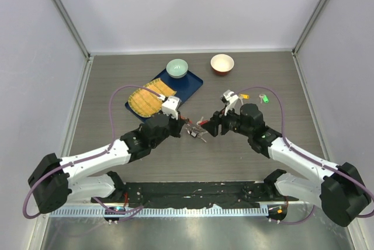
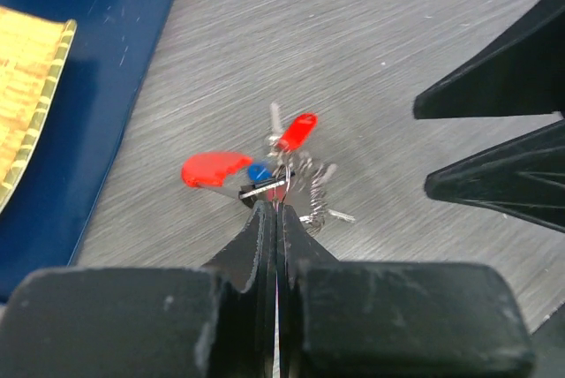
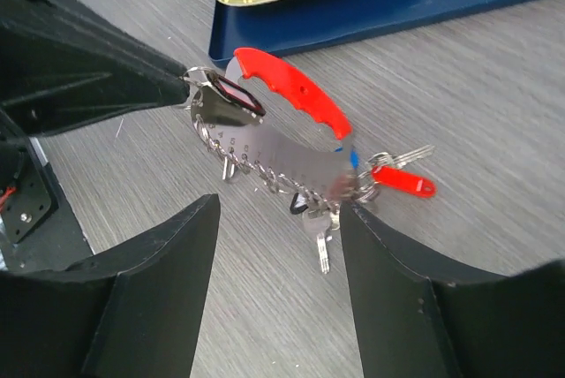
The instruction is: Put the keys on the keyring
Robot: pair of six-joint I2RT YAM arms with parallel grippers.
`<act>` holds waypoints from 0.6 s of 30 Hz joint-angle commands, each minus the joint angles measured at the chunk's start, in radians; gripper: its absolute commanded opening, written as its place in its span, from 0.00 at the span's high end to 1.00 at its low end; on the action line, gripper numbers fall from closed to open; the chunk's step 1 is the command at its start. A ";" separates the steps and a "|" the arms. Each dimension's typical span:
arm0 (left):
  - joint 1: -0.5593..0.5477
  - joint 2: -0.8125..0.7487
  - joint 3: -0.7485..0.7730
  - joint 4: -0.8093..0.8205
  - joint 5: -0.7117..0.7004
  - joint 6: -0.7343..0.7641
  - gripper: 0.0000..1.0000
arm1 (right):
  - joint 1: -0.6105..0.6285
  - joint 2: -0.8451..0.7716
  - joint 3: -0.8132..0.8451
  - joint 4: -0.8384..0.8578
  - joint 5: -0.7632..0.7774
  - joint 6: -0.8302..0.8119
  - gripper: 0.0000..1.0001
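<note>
The keyring point(image 1: 196, 128) hangs in the air from my left gripper, between my two grippers, a silver chain bunch with a red oval loop point(image 3: 291, 91), a red tag point(image 3: 402, 181) and a blue piece point(image 2: 259, 171). My left gripper point(image 2: 274, 206) is shut on the ring end next to the red loop point(image 2: 214, 169). My right gripper point(image 3: 278, 210) stands open just short of the chain point(image 3: 265, 166), holding nothing. A black-headed key point(image 3: 302, 203) and a bare silver key point(image 3: 320, 237) sit at the chain. The yellow key point(image 1: 244, 96) and green key point(image 1: 264, 99) lie loose on the table behind the right arm.
A blue tray point(image 1: 188, 88) at the back left carries a yellow woven mat point(image 1: 146, 101) and a green bowl point(image 1: 177, 68). An orange bowl point(image 1: 222, 63) stands further right. Grey walls close in the table on three sides.
</note>
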 commanded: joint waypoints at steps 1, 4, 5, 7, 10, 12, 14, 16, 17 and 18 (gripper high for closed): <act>0.023 -0.063 0.033 0.089 0.144 0.083 1.00 | 0.029 -0.042 -0.023 0.229 -0.004 -0.129 0.37; 0.031 -0.083 0.038 0.115 0.168 0.084 1.00 | 0.058 -0.031 -0.026 0.281 0.012 -0.187 0.39; 0.031 -0.089 0.044 0.123 0.184 0.086 1.00 | 0.067 -0.026 -0.025 0.290 0.015 -0.204 0.40; 0.034 -0.094 0.047 0.131 0.193 0.084 1.00 | 0.102 -0.017 -0.017 0.306 0.039 -0.237 0.41; 0.037 -0.100 0.058 0.134 0.210 0.086 1.00 | 0.121 0.003 -0.009 0.313 0.030 -0.283 0.43; 0.039 -0.100 0.067 0.122 0.224 0.089 1.00 | 0.132 0.010 -0.006 0.315 0.021 -0.303 0.44; 0.039 -0.102 0.078 0.100 0.236 0.097 1.00 | 0.136 0.013 -0.008 0.312 0.007 -0.315 0.45; 0.039 -0.100 0.082 0.083 0.250 0.107 1.00 | 0.138 0.010 -0.006 0.301 0.003 -0.323 0.45; 0.039 -0.100 0.090 0.057 0.257 0.115 1.00 | 0.138 0.007 -0.008 0.295 0.001 -0.327 0.45; 0.039 -0.100 0.096 0.040 0.262 0.121 1.00 | 0.138 -0.005 -0.005 0.286 0.001 -0.339 0.45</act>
